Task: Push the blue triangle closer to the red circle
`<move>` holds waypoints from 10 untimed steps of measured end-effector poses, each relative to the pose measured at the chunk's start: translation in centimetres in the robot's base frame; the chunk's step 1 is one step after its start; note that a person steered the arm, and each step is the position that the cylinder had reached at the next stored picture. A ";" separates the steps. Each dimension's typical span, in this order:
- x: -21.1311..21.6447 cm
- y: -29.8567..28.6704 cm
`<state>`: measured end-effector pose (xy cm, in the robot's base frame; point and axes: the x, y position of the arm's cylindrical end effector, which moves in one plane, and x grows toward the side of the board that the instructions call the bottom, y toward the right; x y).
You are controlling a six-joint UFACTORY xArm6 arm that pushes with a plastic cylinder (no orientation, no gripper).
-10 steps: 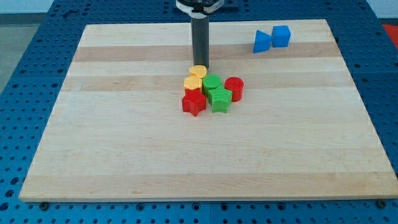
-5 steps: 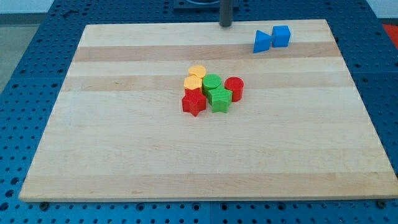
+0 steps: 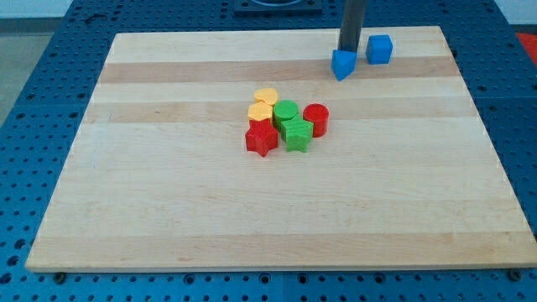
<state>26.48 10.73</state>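
My tip (image 3: 349, 52) is pressing the top of the blue triangle block (image 3: 341, 65) at upper right, the blue cube (image 3: 379, 49) sitting just beside, the red circle block (image 3: 315, 119) lying below among clustered blocks.

Dark rod upright, my tip (image 3: 349, 52) seemingly down near the view's top
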 end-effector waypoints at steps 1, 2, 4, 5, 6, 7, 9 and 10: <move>1.6 0.0; 2.9 -0.1; 6.3 -0.1; 6.6 0.7; 6.9 3.3; 7.8 3.0; 7.9 -2.0; 8.0 -2.1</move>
<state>34.52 8.61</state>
